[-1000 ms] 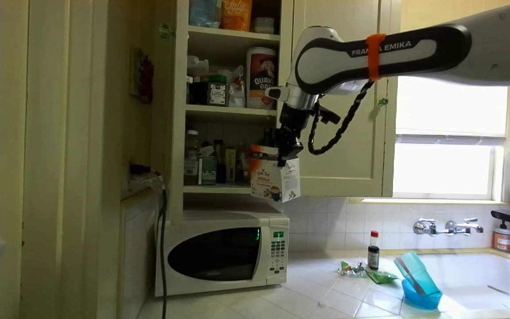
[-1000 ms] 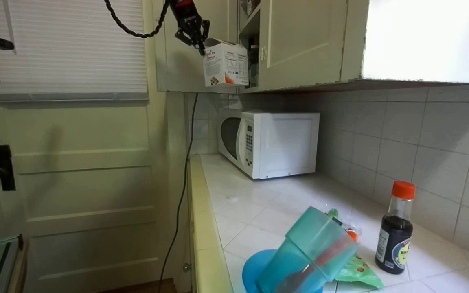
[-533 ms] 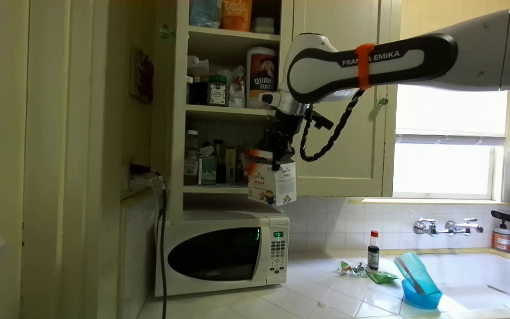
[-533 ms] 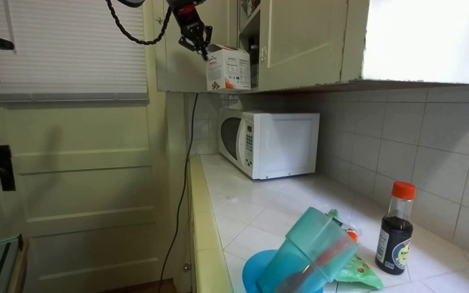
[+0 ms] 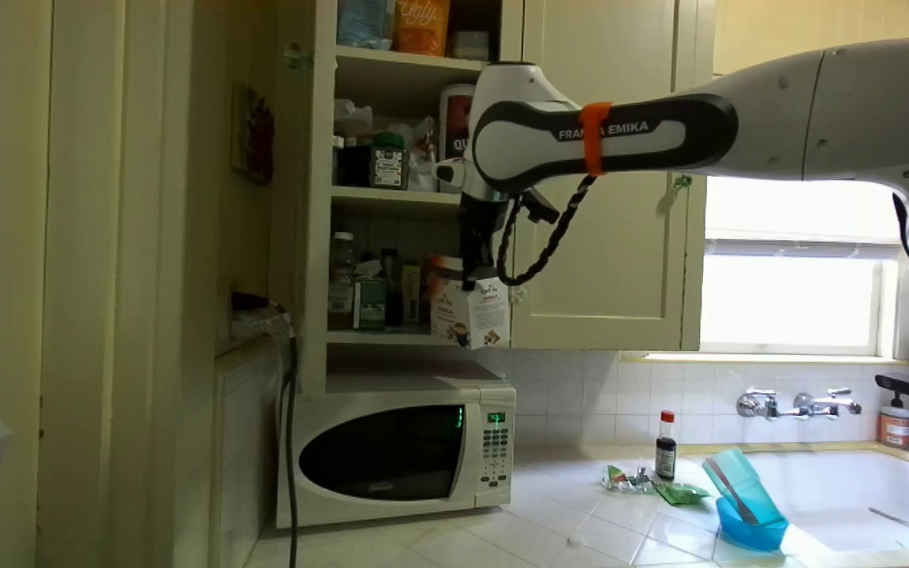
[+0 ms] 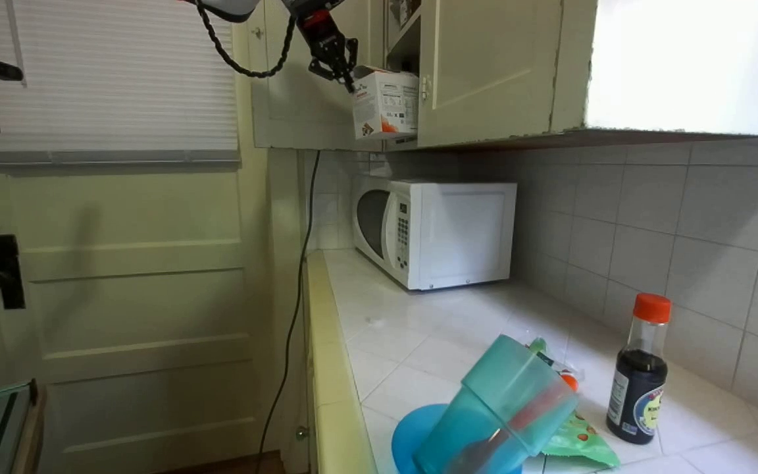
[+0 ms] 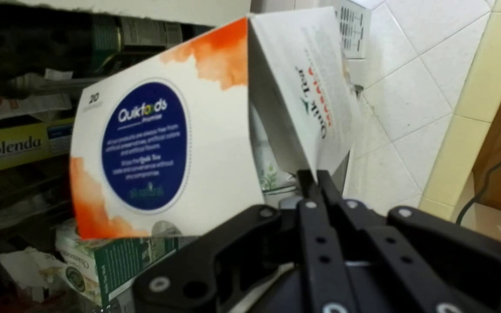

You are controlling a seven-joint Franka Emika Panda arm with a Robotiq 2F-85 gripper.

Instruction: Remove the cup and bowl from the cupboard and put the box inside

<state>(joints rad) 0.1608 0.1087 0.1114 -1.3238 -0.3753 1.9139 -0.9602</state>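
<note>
The tea box (image 5: 472,317) hangs pinched in my closed fingers (image 7: 318,234) at the mouth of the cupboard (image 5: 415,196).
I have it by one edge of a white printed panel, my tips pressed on the card; its top gapes, and a panel with a blue oval shows beside my grip in the wrist view. In an exterior view it overlaps the front edge of the lowest shelf (image 5: 379,338) in sight; whether any of it is inside, I cannot tell. Past it sit a yellow Splenda package (image 7: 20,145) and a green-and-white carton (image 7: 122,265). Below, the white microwave (image 6: 468,237) stands on the tiled counter (image 5: 533,521). Well apart from me, beside the sink (image 5: 833,473), the turquoise cup (image 6: 497,395) leans in the blue bowl (image 5: 754,536), with a green packet (image 6: 580,444) and a red-capped bottle (image 6: 639,382) near them.
</note>
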